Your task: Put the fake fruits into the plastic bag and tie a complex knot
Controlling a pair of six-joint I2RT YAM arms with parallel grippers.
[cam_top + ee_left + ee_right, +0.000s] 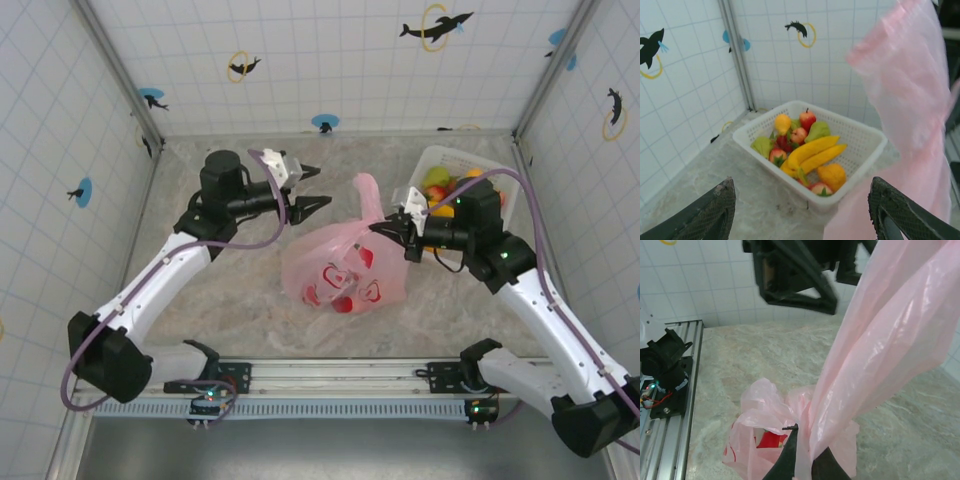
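The pink plastic bag (340, 265) lies at the table's centre, and red fruit shapes (345, 290) show through its film. One long handle strip (368, 195) rises from its mouth. My right gripper (395, 228) is shut on the base of that strip (880, 340), with the film pinched between its dark fingers (790, 465) just above the bag's body (765, 410). My left gripper (312, 190) hangs open beside the strip's top, with nothing between its fingers (715, 210). The fake fruits (810, 150), bananas, strawberries, pears and an orange, lie in the basket.
The white slatted basket (430, 160) stands at the back right, close behind my right gripper. In the left wrist view its near rim (790, 192) sits just beyond the open fingers. Tiled walls close the back and sides. The metal rail (330, 405) runs along the near edge.
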